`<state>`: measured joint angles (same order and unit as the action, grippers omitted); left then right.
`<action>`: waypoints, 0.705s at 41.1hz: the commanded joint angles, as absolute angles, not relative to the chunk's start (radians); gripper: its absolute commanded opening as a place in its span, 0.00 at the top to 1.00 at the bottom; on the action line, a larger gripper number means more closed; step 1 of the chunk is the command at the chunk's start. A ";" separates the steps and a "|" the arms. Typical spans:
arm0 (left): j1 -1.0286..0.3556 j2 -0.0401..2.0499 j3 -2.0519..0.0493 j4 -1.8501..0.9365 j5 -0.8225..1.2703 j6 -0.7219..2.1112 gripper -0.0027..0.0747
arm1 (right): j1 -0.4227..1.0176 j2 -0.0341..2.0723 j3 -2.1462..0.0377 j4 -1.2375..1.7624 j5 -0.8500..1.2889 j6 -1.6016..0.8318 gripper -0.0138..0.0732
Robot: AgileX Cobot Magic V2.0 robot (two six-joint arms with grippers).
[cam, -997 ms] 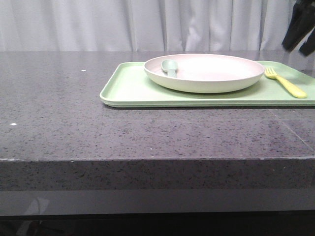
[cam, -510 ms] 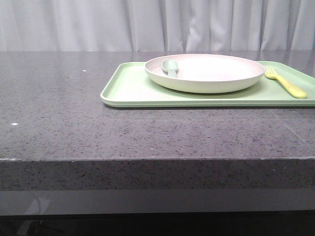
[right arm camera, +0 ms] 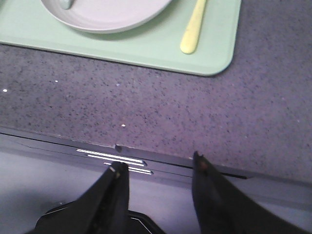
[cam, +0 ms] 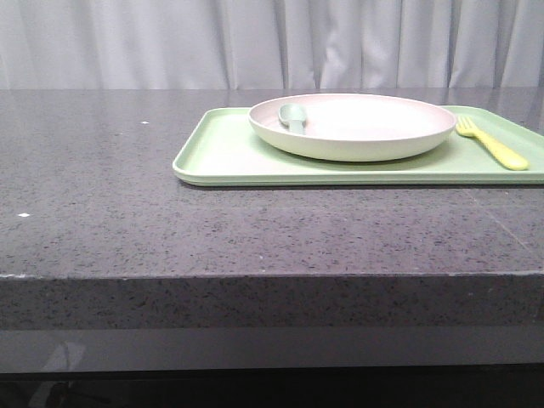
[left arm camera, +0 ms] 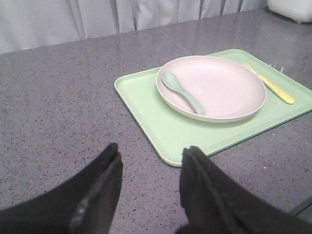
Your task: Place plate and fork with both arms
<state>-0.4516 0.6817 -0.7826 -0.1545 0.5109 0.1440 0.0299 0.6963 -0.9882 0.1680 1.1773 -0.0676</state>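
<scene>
The cream-white plate [cam: 353, 125] sits on a light-green tray [cam: 229, 157] at the right of the table; it also shows in the left wrist view [left arm camera: 211, 87] and the right wrist view [right arm camera: 105, 13]. The pale-yellow fork [cam: 493, 143] lies on the tray just right of the plate, seen too in the left wrist view [left arm camera: 269, 84] and the right wrist view [right arm camera: 193, 28]. My left gripper [left arm camera: 151, 156] is open and empty above bare table, short of the tray's corner. My right gripper [right arm camera: 157, 165] is open and empty, over the table's front edge. Neither gripper shows in the front view.
A grey-green spoon [left arm camera: 184, 91] lies in the plate, its bowl toward the plate's left rim [cam: 293, 116]. The dark speckled table [cam: 110, 187] stretches left of the tray. A white curtain [cam: 170, 42] hangs behind. A white object [left arm camera: 292, 9] stands at the far right.
My right gripper was at the upper right of the front view a second ago and has left that view. The plate, fork and tray have not moved.
</scene>
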 commanded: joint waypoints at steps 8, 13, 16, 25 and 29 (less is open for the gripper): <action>-0.450 0.685 -0.806 -0.164 0.435 0.144 0.58 | 0.027 0.616 -0.952 0.122 1.115 -0.031 0.45; -0.450 0.685 -0.806 -0.164 0.435 0.144 0.61 | 0.027 0.616 -0.946 0.122 1.113 -0.031 0.46; -0.450 0.685 -0.806 -0.164 0.437 0.144 0.71 | 0.027 0.616 -0.946 0.122 1.113 -0.031 0.54; -0.450 0.685 -0.806 -0.164 0.452 0.142 0.99 | 0.027 0.616 -0.946 0.122 1.108 -0.031 0.87; -0.450 0.685 -0.806 -0.164 0.480 0.136 0.99 | 0.027 0.616 -0.946 0.122 1.104 -0.031 0.92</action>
<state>-0.4516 0.6817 -0.7826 -0.1545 0.5251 0.1440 0.0299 0.6138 -0.9240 0.1300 1.1715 -0.0316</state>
